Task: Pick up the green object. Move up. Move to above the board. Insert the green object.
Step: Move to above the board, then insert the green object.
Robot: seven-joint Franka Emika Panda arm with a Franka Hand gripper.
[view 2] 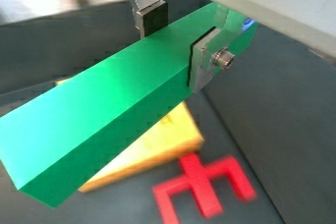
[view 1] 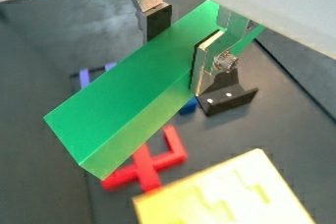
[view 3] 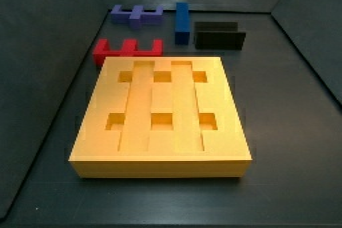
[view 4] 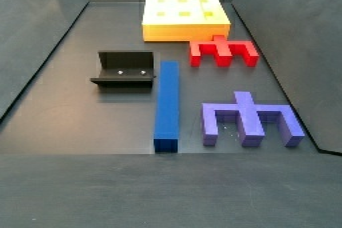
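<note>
The green object (view 1: 132,100) (view 2: 105,120), a long bright green bar, hangs in the air in both wrist views. My gripper (view 1: 183,43) (view 2: 178,41) is shut on it near its middle, one silver finger on each long side. Below it lies the board (view 1: 237,194) (view 2: 144,154), a yellow-orange slab partly covered by the bar. Both side views show the board (view 3: 163,112) (view 4: 185,14) flat on the floor with its square holes empty. Neither the gripper nor the bar appears in the side views.
A red notched block (view 3: 127,49) (view 4: 223,52) (view 1: 147,164) lies next to the board. Beyond it are the dark fixture (view 3: 218,35) (view 4: 127,70) (view 1: 226,95), a long blue bar (view 4: 167,107) (view 3: 182,22) and a purple-blue forked block (view 4: 250,120) (view 3: 134,15). Dark walls enclose the floor.
</note>
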